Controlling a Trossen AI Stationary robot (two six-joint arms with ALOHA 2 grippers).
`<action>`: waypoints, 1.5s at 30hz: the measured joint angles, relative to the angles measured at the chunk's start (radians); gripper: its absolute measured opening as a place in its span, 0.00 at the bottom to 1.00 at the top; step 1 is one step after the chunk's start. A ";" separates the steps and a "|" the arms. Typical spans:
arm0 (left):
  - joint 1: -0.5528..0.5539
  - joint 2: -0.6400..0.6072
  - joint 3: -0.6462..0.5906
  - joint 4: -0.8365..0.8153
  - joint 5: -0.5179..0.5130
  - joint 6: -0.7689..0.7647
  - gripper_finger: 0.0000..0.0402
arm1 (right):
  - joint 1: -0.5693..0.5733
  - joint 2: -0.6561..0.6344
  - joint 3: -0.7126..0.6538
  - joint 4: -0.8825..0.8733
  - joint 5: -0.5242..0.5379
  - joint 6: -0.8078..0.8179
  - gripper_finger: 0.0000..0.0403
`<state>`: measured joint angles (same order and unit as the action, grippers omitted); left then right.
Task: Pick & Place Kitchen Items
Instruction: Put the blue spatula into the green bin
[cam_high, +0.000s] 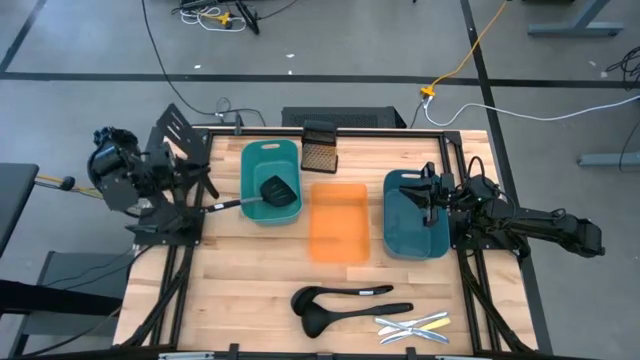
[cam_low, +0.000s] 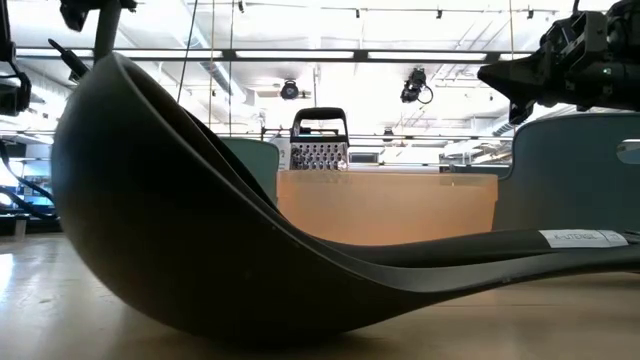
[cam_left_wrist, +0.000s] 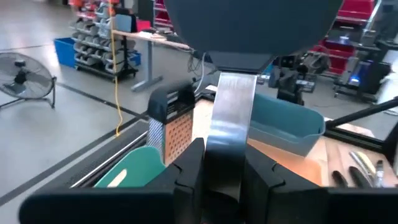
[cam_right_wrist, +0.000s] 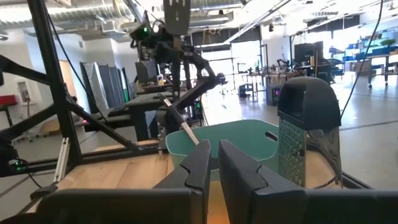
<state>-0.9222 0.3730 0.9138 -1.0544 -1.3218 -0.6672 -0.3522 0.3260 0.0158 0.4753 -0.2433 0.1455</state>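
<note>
Between the fingers of the left end effector (cam_high: 212, 207) sits the metal handle of a spatula (cam_high: 277, 192), clamped, its black head raised left of the teal tray (cam_high: 270, 150). Right end effector (cam_high: 428, 197), part open and empty, hovers over the blue tray (cam_high: 414, 245).

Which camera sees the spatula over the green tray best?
The high view: the whole spatula shows over the teal tray. The left wrist view shows another spatula close up, not this one; the right wrist view shows it far off; the low view misses it.
</note>
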 joint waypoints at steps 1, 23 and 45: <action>0.000 0.000 0.012 0.053 0.005 0.058 0.18 | 0.000 0.000 0.000 0.000 0.000 -0.003 0.11; 0.043 0.414 0.611 0.543 -0.249 0.993 0.18 | 0.000 0.000 0.000 0.001 0.044 -0.024 0.11; 0.170 0.373 0.527 -0.515 0.258 -0.005 0.18 | 0.000 0.000 0.000 0.003 0.045 -0.023 0.11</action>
<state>-0.7522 0.7463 1.4404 -1.5698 -1.0636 -0.6723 -0.3519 0.3256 0.0158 0.4778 -0.1986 0.1223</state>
